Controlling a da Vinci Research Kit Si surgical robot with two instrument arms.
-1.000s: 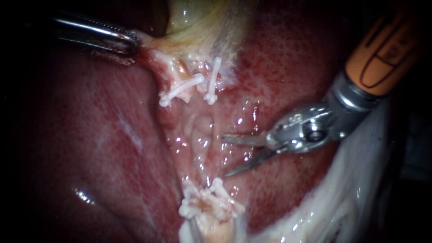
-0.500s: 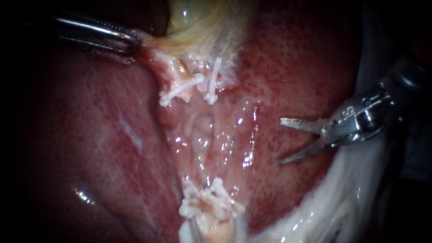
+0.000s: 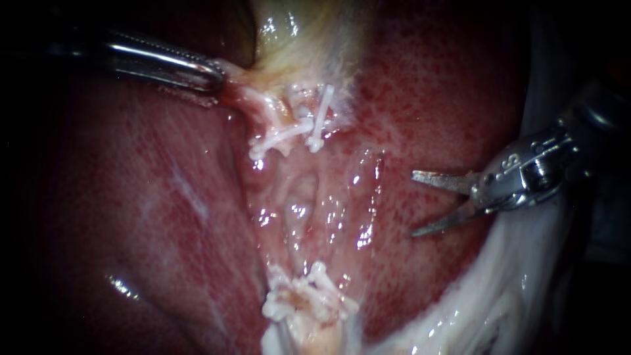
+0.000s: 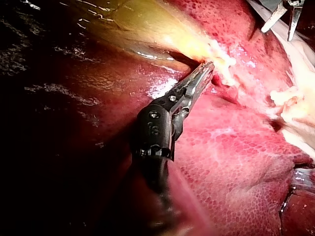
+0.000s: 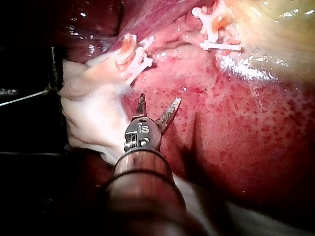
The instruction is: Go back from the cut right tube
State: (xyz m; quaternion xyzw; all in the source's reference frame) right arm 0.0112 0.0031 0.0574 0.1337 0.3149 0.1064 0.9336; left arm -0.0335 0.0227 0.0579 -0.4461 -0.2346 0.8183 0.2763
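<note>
Over the last second the right instrument (image 3: 417, 204), its two blades held apart with nothing between them, has been drawn back across the liver (image 3: 427, 98) and is now parked well apart from the cut tube (image 3: 305, 325), whose ends are marked by the upper clips (image 3: 289, 131) and lower clips (image 3: 309, 299). The left instrument (image 3: 213, 71) is clamped on pale tissue (image 3: 240, 89) under the gallbladder (image 3: 296, 39), and this tissue has been shifted slightly rightward. The retreat is judged nearly complete.
</note>
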